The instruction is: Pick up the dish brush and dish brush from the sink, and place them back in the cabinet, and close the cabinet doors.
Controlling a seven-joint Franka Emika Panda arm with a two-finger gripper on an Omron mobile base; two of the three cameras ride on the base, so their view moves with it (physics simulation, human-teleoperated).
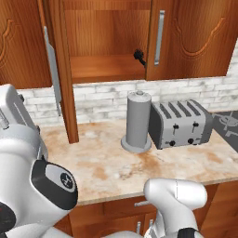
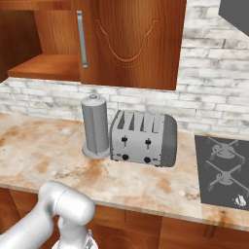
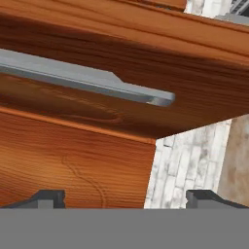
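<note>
Gripper [image 3: 124, 197] tips spread wide at the frame bottom, holding nothing; cabinet door [image 3: 97, 73] handle [image 3: 87, 80] lies above them.

A home kitchen, rendered

A marble-look counter [image 1: 116, 162] carries a grey toaster [image 2: 143, 138] and a paper-towel holder [image 1: 138, 122], below a wooden wall cabinet [image 1: 104, 42] and white brick backsplash [image 2: 214, 104]; what seems a gas hob [image 2: 223, 170] sits alongside

One toaster [image 1: 180, 123], one towel holder [image 1: 137, 122], several cabinet doors [image 1: 59, 74].
</note>
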